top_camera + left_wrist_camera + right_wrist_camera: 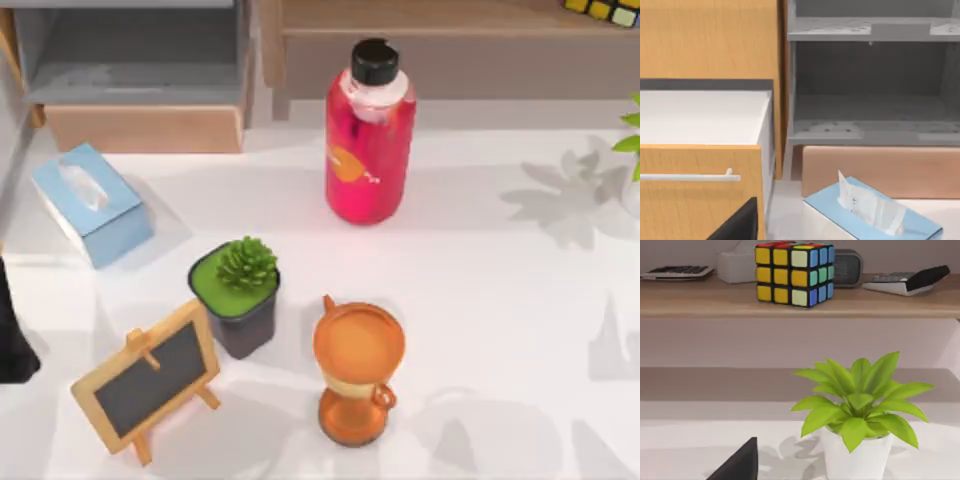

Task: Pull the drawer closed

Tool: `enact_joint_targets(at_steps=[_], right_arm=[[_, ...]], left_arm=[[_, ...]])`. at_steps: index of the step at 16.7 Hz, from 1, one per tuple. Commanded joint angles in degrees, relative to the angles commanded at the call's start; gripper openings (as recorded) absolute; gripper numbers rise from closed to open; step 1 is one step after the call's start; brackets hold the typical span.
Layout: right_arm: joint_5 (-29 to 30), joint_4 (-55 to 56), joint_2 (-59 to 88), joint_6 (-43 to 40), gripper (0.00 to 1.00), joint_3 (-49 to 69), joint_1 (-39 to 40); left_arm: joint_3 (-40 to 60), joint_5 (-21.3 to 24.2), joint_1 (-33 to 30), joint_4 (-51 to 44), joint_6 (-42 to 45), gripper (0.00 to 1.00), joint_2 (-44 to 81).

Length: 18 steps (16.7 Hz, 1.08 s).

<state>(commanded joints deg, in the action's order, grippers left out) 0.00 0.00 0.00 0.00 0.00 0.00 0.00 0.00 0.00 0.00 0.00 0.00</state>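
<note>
Left gripper [737, 222] is hanging just below the open drawer [700, 192], its handle [690, 176] to the left, seemingly lining up; jaws' state cannot be told. Right arm is idling by the potted plant [860, 410].

white table [500, 330] | grey shelf unit [870, 85] back left | wooden shelf [790, 302] back right | soft leaf shadows

We see a matt wood-grain drawer [700, 195] with a smooth pale metal-looking handle [690, 176], a glossy red plastic bottle [367, 150], a glossy orange cup [357, 372] and a smooth white table [480, 300].
</note>
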Motion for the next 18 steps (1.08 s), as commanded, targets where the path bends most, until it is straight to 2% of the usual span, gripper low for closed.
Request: enact_joint_targets(at_steps=[6, 18], right_arm=[[0.0, 0.0, 0.0, 0.0, 1.00, 0.0, 0.0], [0.0, 0.0, 0.0, 0.0, 1.00, 0.0, 0.0]], left_arm=[[2.7, -2.1, -1.9, 5.0, 0.3, 1.00, 6.4], [18.6, -14.1, -14.5, 35.1, 0.7, 1.00, 53.6]])
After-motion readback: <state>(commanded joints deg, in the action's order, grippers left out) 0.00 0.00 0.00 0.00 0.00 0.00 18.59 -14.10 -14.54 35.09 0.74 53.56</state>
